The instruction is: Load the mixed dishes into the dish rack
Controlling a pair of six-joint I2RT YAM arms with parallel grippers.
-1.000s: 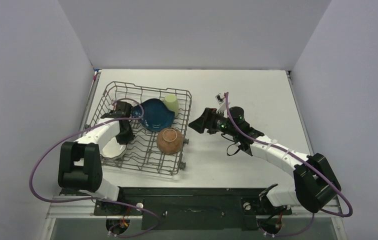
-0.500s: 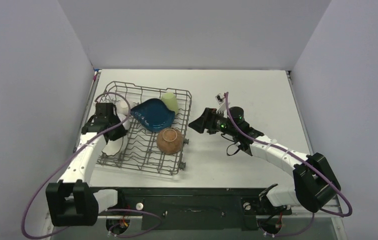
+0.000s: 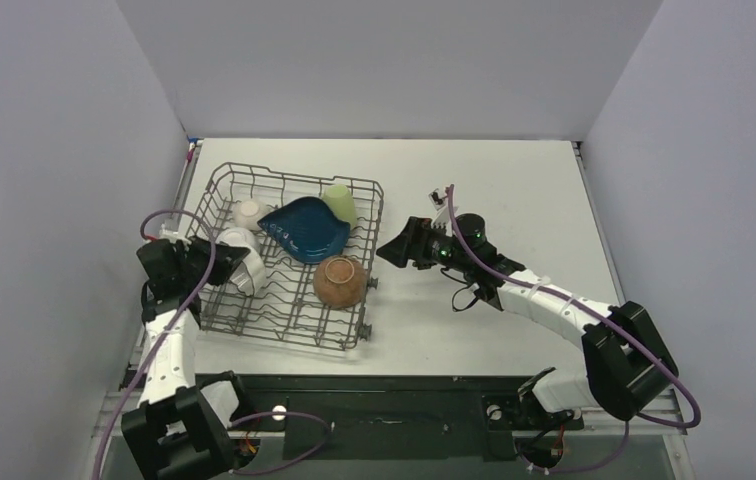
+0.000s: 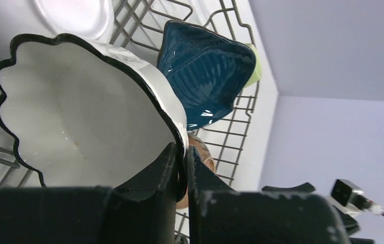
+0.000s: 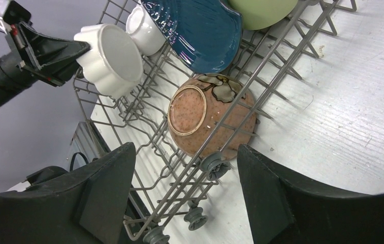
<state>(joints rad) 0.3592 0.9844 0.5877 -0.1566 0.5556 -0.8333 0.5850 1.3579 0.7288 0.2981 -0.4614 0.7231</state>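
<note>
White scalloped bowl [image 4: 78,117] clamped by its rim in your left gripper [image 4: 181,157], tilted, likely to slot between grey wire rack [image 3: 294,172] tines ahead; right gripper [image 5: 186,148] spread, empty.

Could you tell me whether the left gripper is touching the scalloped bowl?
Touching. The left wrist view shows the left gripper pinching the scalloped bowl by its rim.

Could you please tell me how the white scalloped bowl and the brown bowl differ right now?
The white scalloped bowl is plain white with a wavy rim; the brown bowl is speckled brown with a smooth round outline. The white scalloped bowl is tipped on its side, its rim pinched in the left gripper; the brown bowl lies bottom up, foot ring showing, with no gripper on it. Both are small bowls at the dish rack.
</note>
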